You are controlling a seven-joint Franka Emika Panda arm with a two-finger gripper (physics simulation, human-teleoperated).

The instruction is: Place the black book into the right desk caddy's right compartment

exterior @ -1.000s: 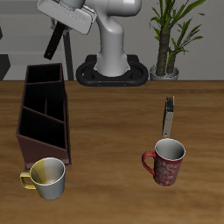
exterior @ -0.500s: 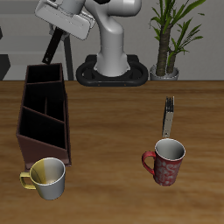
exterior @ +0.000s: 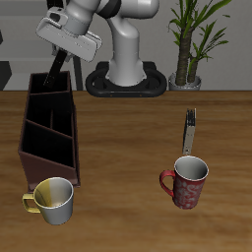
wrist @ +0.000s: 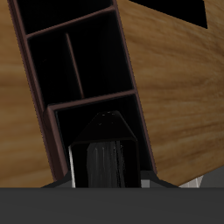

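Observation:
My gripper [exterior: 62, 51] is shut on the black book [exterior: 56, 65], which hangs tilted with its lower end at the rim of the rearmost compartment of the right desk caddy [exterior: 45, 167]. The caddy is a long reddish-brown box with black partitions, one of them slanted, near the table's edge. In the wrist view the black book [wrist: 103, 144] shows edge-on between my fingers, right over one end compartment of the caddy [wrist: 140, 105]. The book's lower tip shows against the caddy's dark inside in the exterior view.
A thin grey-brown book [exterior: 189, 129] stands upright on the table farther over. A red mug [exterior: 185, 182] stands in front of it. A yellow mug [exterior: 54, 201] stands at the caddy's front end. The robot base [exterior: 128, 77] and a potted plant [exterior: 189, 44] are behind.
My gripper has moved sideways and downward with the black book, bringing the book's lower end from above the table's back down to the caddy's rear compartment.

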